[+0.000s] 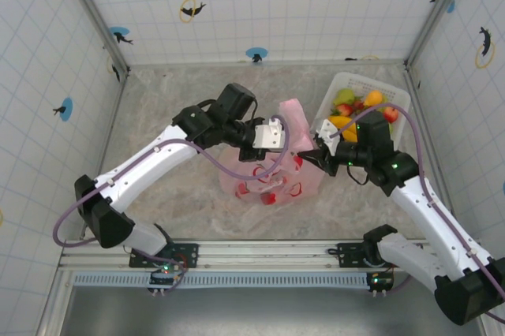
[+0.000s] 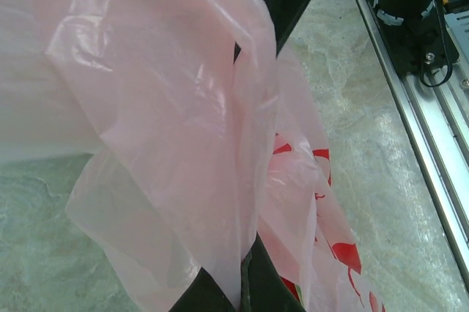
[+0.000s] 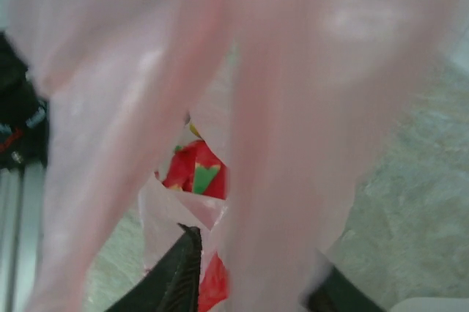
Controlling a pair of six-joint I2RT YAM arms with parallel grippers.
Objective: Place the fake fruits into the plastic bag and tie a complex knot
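The pink plastic bag point(image 1: 268, 174) sits mid-table with its top pulled up. My left gripper point(image 1: 272, 135) is above it, shut on a bunch of the bag's film; in the left wrist view the gripper point(image 2: 249, 286) pinches the pink plastic bag point(image 2: 183, 121). My right gripper point(image 1: 314, 152) is at the bag's right side. In the right wrist view this gripper point(image 3: 256, 268) has its jaws apart, and a blurred strip of the bag point(image 3: 293, 143) hangs between them. A red strawberry point(image 3: 194, 169) lies inside the bag. More fake fruits point(image 1: 357, 107) fill the basket. The knot is out of view.
The white slatted basket point(image 1: 398, 99) stands at the back right, just behind my right arm. Tiled walls close in the marble table point(image 1: 166, 99) on three sides. A metal rail point(image 1: 260, 249) runs along the near edge.
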